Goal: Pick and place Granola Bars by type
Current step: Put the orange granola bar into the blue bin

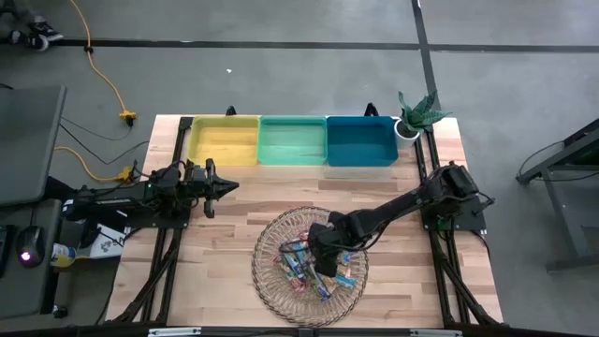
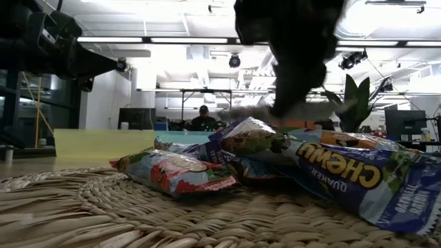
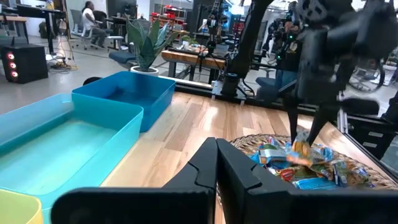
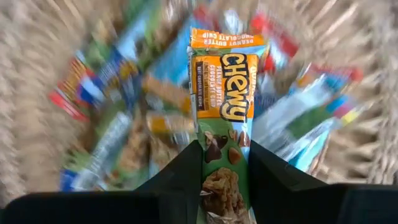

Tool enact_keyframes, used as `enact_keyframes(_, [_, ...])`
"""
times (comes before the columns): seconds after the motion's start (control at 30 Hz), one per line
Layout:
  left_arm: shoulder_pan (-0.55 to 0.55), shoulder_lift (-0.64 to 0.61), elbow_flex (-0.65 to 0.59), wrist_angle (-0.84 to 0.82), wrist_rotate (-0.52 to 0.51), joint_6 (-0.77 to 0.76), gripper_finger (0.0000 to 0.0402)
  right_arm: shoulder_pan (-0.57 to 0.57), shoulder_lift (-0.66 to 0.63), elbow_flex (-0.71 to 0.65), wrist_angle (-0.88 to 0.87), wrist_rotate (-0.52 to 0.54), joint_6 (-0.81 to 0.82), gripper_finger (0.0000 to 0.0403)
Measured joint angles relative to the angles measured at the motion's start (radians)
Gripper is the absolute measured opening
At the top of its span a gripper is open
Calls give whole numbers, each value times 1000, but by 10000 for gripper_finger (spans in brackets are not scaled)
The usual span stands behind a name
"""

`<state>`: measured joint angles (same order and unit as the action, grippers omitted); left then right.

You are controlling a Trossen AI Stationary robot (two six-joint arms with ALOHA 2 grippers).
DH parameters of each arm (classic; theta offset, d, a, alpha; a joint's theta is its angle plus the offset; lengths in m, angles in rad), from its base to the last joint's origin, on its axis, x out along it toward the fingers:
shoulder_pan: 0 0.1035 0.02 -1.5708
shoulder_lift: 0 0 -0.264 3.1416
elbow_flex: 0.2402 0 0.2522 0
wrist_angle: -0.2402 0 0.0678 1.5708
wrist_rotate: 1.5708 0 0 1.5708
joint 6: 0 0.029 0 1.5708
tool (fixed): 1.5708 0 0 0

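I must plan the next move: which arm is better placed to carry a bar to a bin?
The right. Its gripper is over the basket, jaws closed on an orange bar. The left gripper waits shut, away from the basket.

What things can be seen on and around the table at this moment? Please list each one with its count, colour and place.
Granola Bars: many, light blue, red, orange; piled in the basket.
Orange Chewy bar: one, orange and green; between the right gripper's fingers.
Wicker basket: one, round; table's near middle.
Yellow bin: one; far edge, leftmost.
Green bin: one; far edge, middle.
Blue bin: one; far edge, rightmost.
Potted plant: one, green; far right corner.
Left gripper: shut, above the table's left side, waiting.
Right gripper: over the basket, closed on the orange Chewy bar.
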<state>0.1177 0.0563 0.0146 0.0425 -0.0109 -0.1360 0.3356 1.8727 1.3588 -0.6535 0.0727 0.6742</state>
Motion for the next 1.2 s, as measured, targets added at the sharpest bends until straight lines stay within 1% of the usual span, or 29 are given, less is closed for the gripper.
enact_keyframes(0.2, [0,0,0,0,0,0,0,-32,-93,0,108,38,-30,94])
enact_keyframes(0.43, [0,0,0,0,0,0,0,-83,-201,1,240,150,-60,94])
enact_keyframes(0.7, [0,0,0,0,0,0,0,-161,-297,1,332,237,-173,94])
enact_keyframes(0.83, [0,0,0,0,0,0,0,-211,-327,1,379,234,-236,94])
enact_keyframes(0.97, [0,0,0,0,0,0,0,-246,-353,1,443,176,-302,94])
enact_keyframes(1.03, [0,0,0,-1,0,0,0,-255,-364,1,457,157,-315,94])
enact_keyframes(1.2, [0,0,0,0,0,0,0,-258,-370,1,453,157,-331,94])
